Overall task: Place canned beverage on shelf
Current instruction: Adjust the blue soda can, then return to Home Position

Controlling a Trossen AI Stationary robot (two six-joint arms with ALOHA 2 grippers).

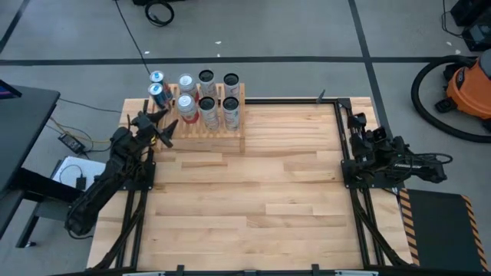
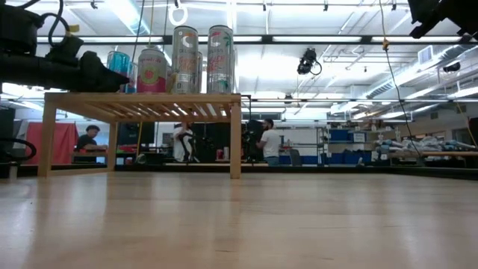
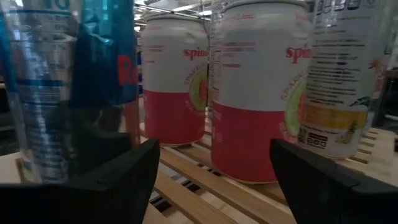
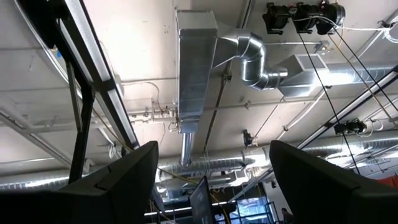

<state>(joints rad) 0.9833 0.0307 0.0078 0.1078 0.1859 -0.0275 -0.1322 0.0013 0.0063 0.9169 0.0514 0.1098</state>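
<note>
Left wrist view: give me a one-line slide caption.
Open left gripper at the shelf edge, facing two pink-and-white cans on the slats, blue can close at one side.

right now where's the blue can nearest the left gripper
In the high view the blue can stands at the shelf's left end, just ahead of the left gripper, another blue can behind it.

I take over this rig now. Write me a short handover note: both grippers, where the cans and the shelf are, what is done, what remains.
Left gripper: open, empty, at the left end of the low light-wood slatted shelf.
Right gripper: open, empty, parked at the table's right edge.
Six cans stand on the shelf, among them two pink-and-white cans. Two blue cans stand at the shelf's left end; whether on it is unclear.
Left: confirm the blue cans, withdraw the left arm.
</note>
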